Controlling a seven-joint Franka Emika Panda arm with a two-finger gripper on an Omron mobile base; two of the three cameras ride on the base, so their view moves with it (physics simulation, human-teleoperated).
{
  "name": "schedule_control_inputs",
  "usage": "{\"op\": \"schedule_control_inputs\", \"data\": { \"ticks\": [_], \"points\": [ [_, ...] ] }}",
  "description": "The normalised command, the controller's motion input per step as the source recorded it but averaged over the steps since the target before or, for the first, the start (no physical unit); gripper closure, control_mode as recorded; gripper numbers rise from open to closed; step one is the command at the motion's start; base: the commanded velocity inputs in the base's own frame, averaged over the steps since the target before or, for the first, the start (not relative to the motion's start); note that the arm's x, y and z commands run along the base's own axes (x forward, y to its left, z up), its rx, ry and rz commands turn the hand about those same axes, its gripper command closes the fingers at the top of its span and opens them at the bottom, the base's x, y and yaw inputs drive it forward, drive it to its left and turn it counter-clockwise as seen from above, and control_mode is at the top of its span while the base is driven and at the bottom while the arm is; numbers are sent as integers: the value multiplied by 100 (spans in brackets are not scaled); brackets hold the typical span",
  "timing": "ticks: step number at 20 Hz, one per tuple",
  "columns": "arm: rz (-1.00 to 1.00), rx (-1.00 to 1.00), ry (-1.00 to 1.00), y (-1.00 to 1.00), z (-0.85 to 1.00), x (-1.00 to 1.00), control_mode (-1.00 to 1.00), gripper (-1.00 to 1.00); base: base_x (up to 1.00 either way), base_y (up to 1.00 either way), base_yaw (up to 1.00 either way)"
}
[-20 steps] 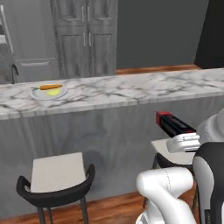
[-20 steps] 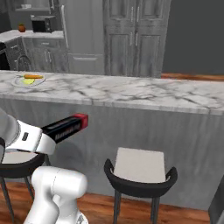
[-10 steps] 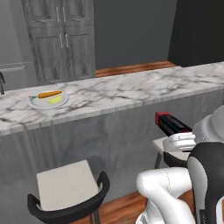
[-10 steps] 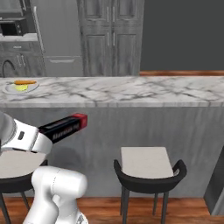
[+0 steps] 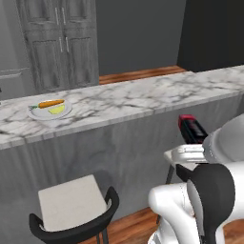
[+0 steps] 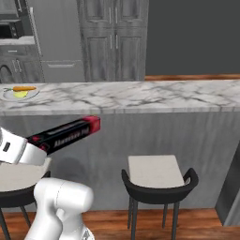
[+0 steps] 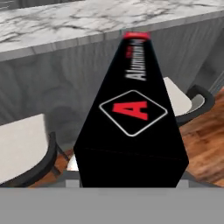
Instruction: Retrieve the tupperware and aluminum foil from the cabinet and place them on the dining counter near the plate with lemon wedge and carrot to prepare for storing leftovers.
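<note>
- Pinching the aluminum foil (image 6: 65, 134) at its black end, the fingers (image 6: 33, 149) are closed on the carton, which is held in the air below the edge of the desk (image 5: 143, 97), red end towards its grey front.
- In the hand view the aluminum foil (image 7: 131, 113) runs away from the camera towards that front.
- The plate (image 5: 43, 113), with the carrot (image 5: 50, 103) and the lemon wedge (image 5: 57, 110), is seen at the far left of the desk.
- Two stools (image 6: 157, 180) are set against the front.
</note>
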Motion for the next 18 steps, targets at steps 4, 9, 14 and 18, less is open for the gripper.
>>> {"op": "schedule_control_inputs", "data": {
  "ticks": [4,9,14,18],
  "points": [
    [-6,-6,-33,12,46,-12,-100,100,0,0,0],
    [0,-1,-24,14,67,5,-100,100,0,0,0],
    [11,0,2,26,53,38,-100,100,0,0,0],
    [17,0,19,36,25,56,-100,100,0,0,0]
  ]
}}
